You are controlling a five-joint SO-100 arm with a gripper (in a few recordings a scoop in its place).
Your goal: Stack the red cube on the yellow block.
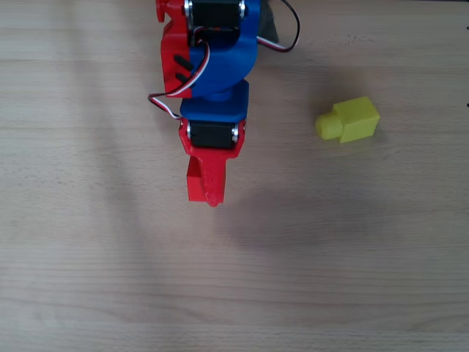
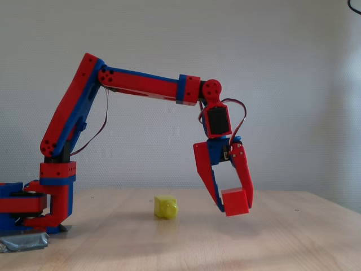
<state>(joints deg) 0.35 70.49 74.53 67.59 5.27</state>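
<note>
The red cube [image 2: 236, 202] hangs above the table, held between the red fingers of my gripper [image 2: 232, 203], which is shut on it. In the overhead view the cube's edge [image 1: 195, 183] shows just left of the gripper [image 1: 205, 187], mostly hidden under the red finger. The yellow block [image 1: 349, 120] lies on the wooden table to the right of the gripper, its round stud pointing left. In the fixed view the yellow block [image 2: 166, 207] rests on the table, left of and farther back than the held cube.
The arm's base [image 2: 34, 206] stands at the left of the fixed view, taped to the table. The wooden table [image 1: 330, 257] lies bare around the block and gripper. A dark cable [image 2: 355, 5] hangs at the upper right corner.
</note>
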